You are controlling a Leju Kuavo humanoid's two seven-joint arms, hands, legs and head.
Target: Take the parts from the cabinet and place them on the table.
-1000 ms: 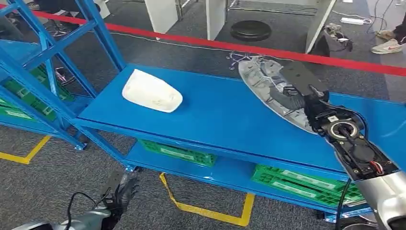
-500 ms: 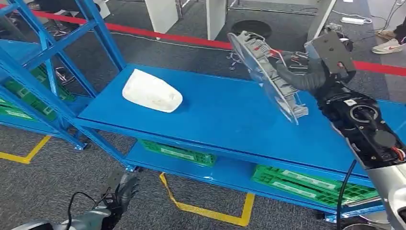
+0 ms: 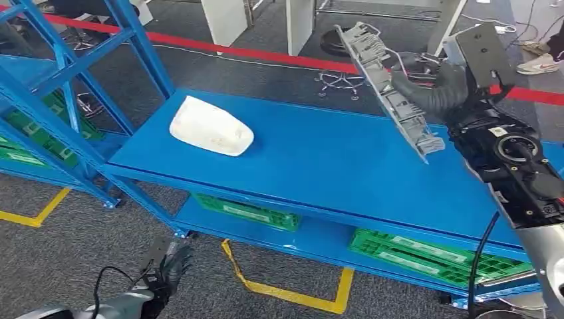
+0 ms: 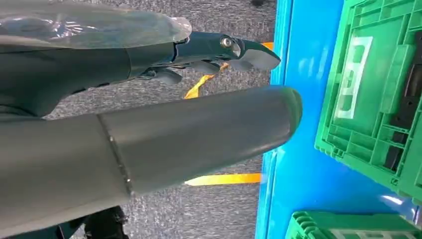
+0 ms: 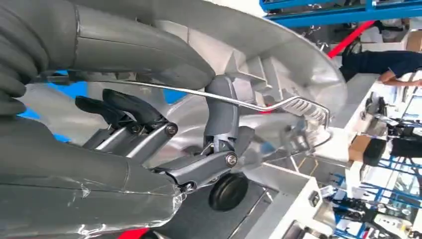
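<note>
right hand (image 3: 432,90): clamped on the grey part (image 3: 389,90), thumb and dark fingers all on the ribbed back, so the panel is carried by its middle and hangs balanced.
part position: held in the air above the right half of the blue shelf (image 3: 299,159), touching nothing, tilted steeply on edge with its lower rim down toward the shelf.
why tilted: judging by the task, it is being lifted off the cabinet; edge-on it should pass the frame more easily than lying flat.
part looks: round, spoked, silver-grey plastic wheel cover, smooth on one side, ribs and clips on the other; a thin wire crosses the back in the right wrist view.
left hand (image 3: 166,266): hangs low beside the rack over the carpet, fingers apart, holding nothing.
white part (image 3: 211,126): lies flat on the left half of the same shelf, well apart from the right hand.
below: green crates (image 3: 425,256) on the lower shelf.
</note>
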